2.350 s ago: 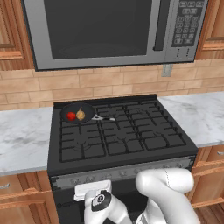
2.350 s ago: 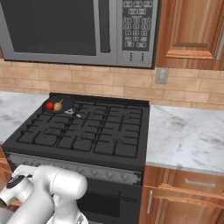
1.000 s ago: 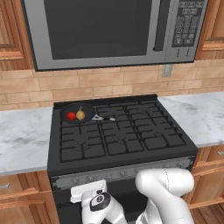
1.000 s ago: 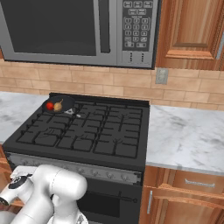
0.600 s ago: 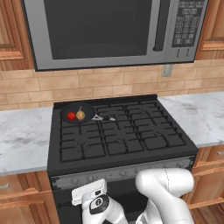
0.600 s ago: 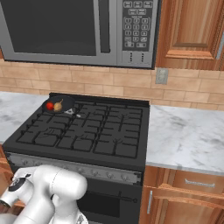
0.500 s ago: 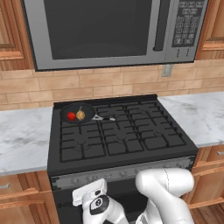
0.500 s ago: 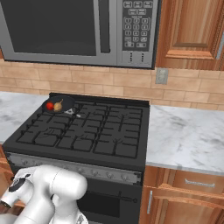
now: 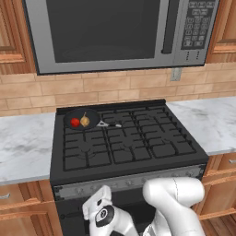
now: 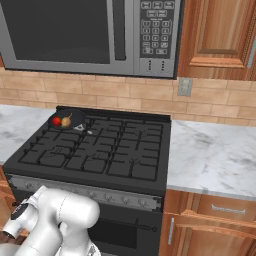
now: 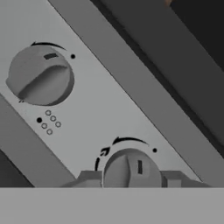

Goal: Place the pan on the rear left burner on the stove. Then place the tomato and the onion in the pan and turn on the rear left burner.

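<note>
Small black frying pan [image 9: 82, 120] at wide black stove's [image 9: 124, 152] rear left corner, red tomato [image 9: 74, 122] and tan onion [image 9: 85, 121] inside. Tool [image 11: 131, 178] pinching round grey knob [image 11: 129, 168] on silver front strip; keep tips square on its flanks, twist about knob's axis without slipping.

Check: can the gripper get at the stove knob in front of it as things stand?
Probably yes. In the hand view the gripper sits right at a knob on the stove's silver strip, one fingertip on each side, nothing between. Actual contact can't be confirmed.
</note>
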Tool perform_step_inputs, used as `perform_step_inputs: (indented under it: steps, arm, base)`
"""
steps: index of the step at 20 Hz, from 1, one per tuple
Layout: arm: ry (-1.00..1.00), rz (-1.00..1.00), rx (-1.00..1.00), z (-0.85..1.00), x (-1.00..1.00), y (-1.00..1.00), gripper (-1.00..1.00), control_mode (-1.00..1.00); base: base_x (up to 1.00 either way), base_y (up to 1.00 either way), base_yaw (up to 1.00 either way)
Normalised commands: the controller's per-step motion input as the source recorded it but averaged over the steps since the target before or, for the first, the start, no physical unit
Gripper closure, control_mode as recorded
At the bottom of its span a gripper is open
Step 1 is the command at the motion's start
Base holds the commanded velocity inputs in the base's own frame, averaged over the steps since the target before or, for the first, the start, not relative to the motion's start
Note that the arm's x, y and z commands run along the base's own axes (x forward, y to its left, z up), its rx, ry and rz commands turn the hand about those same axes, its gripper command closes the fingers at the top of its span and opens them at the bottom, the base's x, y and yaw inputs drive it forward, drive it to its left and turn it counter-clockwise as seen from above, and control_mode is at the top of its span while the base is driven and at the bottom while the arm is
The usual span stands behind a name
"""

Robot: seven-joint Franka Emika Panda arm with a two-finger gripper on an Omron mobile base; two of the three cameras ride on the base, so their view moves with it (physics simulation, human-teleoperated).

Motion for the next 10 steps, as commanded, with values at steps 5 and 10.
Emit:
perform_step_inputs:
  steps: [5, 10]
  arm:
    - [0.0, 0.0, -0.56, 0.15, 0.0, 0.26, 1.0, -1.0]
    - [0.0, 0.0, -0.51, 0.07, 0.0, 0.22, 1.0, -1.0]
  base:
    - [0.0, 0.0, 0.0]
    - [0.0, 0.0, 0.0]
